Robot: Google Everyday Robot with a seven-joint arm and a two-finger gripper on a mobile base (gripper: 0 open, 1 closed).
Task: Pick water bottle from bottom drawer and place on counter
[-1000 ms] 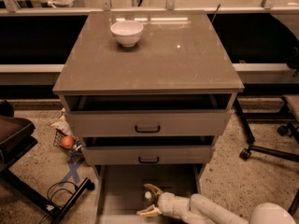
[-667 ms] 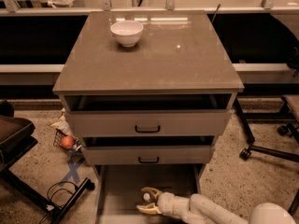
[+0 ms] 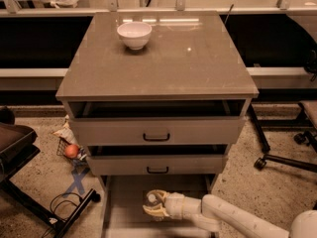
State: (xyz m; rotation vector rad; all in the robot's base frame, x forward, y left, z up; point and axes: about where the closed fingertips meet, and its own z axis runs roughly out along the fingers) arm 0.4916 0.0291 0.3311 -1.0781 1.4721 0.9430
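Observation:
The bottom drawer [image 3: 124, 207] is pulled out, low in the camera view. My gripper [image 3: 154, 205] reaches into it from the right on a white arm. Its yellowish fingers [image 3: 157, 194] lie on either side of the water bottle [image 3: 152, 199], of which only the white cap and a bit of clear body show between them. The fingers look closed on the bottle, which is lifted off the drawer floor. The counter [image 3: 163, 58] is the glossy grey-brown top of the cabinet above.
A white bowl [image 3: 134, 34] stands at the back left of the counter. The two upper drawers [image 3: 156, 131] are slightly open and overhang the bottom drawer. A chair base [image 3: 277, 157] stands to the right, a dark stand and cables [image 3: 54, 207] to the left, and an orange ball [image 3: 72, 150] on the floor.
The gripper has risen in the bottom drawer with the bottle and its fingers have drawn closer together around it. Nothing else has moved.

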